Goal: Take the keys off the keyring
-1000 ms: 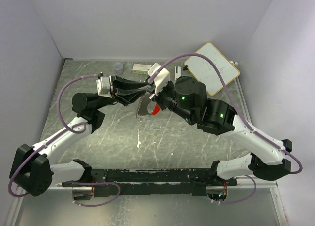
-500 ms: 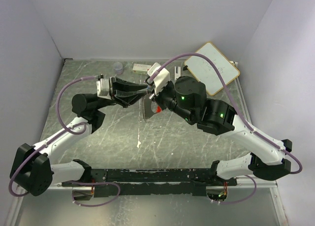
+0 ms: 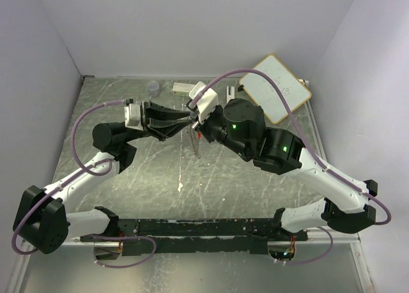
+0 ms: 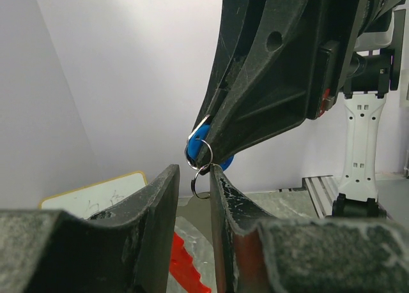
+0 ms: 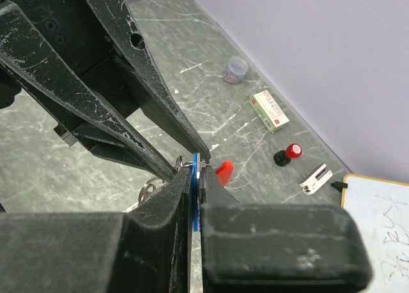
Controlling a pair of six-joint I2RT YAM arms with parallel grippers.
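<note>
My right gripper is shut on the blue-headed key, held edge-on between its pads. From that key hang small linked rings of the keyring. My left gripper stands open around the lower ring, which touches only one finger. In the top view both grippers meet above the table's middle, and the silver bunch of keys dangles edge-on below them with its red strip. Larger silver rings show beside the left fingers.
Along the back of the table lie a clear little cup, a white box, a red-and-black knob and a white clip. A whiteboard leans at the back right corner.
The silver bunch has turned from a flat fan to edge-on and now hangs straight down. The left gripper has edged slightly toward the front. Both jaws keep the same width.
</note>
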